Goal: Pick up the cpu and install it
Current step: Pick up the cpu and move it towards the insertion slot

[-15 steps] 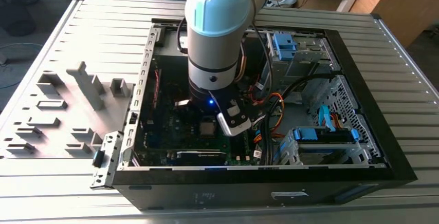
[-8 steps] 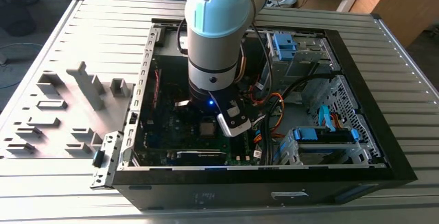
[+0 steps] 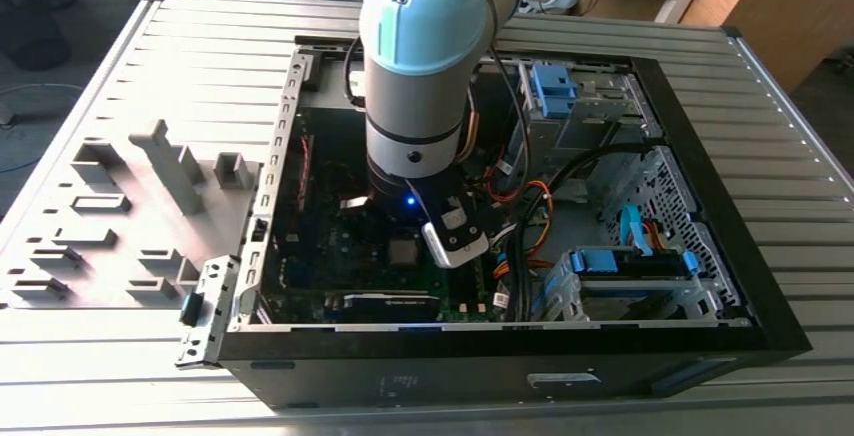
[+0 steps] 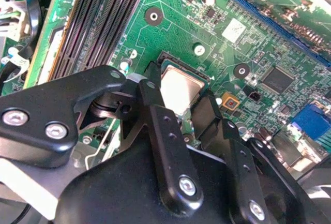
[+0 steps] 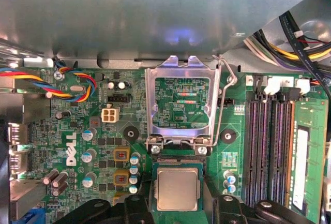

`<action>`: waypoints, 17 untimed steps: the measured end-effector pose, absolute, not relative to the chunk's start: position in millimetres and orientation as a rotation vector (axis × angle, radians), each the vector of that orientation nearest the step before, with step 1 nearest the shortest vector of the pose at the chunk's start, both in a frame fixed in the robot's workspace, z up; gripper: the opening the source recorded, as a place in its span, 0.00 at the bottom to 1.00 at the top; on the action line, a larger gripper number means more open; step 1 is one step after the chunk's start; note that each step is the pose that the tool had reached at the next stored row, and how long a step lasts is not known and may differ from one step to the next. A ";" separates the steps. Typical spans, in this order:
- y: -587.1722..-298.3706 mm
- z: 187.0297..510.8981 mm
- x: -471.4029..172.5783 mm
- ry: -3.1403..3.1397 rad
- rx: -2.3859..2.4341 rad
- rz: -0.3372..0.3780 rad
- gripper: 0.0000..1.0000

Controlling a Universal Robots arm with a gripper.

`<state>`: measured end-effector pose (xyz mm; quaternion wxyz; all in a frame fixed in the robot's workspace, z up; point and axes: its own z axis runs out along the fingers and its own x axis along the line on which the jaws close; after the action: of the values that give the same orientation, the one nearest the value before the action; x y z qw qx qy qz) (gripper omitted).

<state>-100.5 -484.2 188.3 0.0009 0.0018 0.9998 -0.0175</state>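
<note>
Pale silver metal catches the eye first: the cpu (image 5: 178,189) lies square within the dark socket (image 5: 176,161), directly under the gripper (image 4: 178,99) in both wrist views. The gripper straddles the chip closely, yet I cannot tell whether it is clamped on it or free of it. Just beyond, the hinged steel frame (image 5: 181,63) stands swung open, its wire lever (image 5: 223,105) beside it, and the memory slots (image 5: 269,146) run alongside on the green board (image 5: 103,146). In the middle of the exterior view the arm (image 3: 420,76) reaches straight down into the open computer case (image 3: 534,356), which lies on the slatted desk (image 3: 134,376), with a grey parts tray (image 3: 120,226) at the exterior view's left. To my eye this seating wants the chip level, edges parallel to the socket, with no sideways drag and no forcing.
</note>
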 end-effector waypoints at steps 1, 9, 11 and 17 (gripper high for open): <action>-484.2 188.3 -100.5 3.139 0.006 -0.055 0.47; -484.2 188.0 -100.4 3.139 0.006 -0.055 0.47; -484.2 188.0 -100.4 3.139 0.006 -0.055 0.47; -484.1 187.7 -100.4 3.139 0.006 -0.054 0.54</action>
<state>-100.4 -484.1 187.7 0.0010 0.0018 0.9998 -0.0173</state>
